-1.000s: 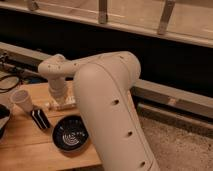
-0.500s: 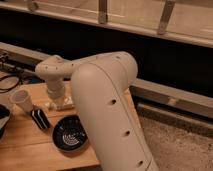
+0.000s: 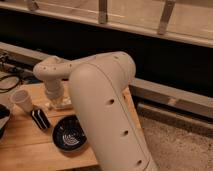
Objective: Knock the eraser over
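The eraser (image 3: 40, 119), a small dark block with pale stripes, rests on the wooden table (image 3: 30, 145) at the left. I cannot tell whether it stands or lies. My gripper (image 3: 58, 104) hangs from the white wrist (image 3: 52, 82) just right of and slightly behind the eraser, low over the tabletop, shut with nothing seen in it. My bulky white arm (image 3: 105, 110) fills the middle of the view and hides part of the table.
A white cup (image 3: 21, 100) stands left of the eraser. A black bowl (image 3: 70, 134) sits in front of the gripper. Dark cables (image 3: 10, 82) lie at the far left. A dark counter wall and railing run behind; speckled floor lies to the right.
The arm and wrist have shifted slightly left toward the eraser. The eraser, cup and bowl stay in place.
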### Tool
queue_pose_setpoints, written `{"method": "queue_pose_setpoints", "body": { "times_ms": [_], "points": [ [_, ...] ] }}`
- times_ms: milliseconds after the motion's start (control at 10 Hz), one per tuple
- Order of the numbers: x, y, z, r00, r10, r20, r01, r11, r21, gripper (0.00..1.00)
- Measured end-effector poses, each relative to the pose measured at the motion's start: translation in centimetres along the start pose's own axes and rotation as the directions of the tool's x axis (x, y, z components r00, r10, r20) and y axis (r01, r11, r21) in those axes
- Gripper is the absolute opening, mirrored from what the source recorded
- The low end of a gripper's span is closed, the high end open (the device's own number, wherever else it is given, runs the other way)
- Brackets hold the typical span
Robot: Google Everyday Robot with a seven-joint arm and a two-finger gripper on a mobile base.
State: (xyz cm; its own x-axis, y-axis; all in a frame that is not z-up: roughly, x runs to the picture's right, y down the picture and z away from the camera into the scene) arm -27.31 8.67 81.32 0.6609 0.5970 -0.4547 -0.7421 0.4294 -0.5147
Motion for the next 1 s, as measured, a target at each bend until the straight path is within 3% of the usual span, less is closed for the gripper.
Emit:
{"method": "queue_pose_setpoints", "body": {
  "times_ms": [600, 1000],
  "points": [
    [-0.9, 1.4, 0.1, 1.0, -0.025, -0.006, 0.025, 0.999, -0.022, 0.0],
    [-1.4, 2.5, 0.4, 0.999, -0.035, -0.009, 0.035, 0.999, -0.011, 0.0]
  ]
}}
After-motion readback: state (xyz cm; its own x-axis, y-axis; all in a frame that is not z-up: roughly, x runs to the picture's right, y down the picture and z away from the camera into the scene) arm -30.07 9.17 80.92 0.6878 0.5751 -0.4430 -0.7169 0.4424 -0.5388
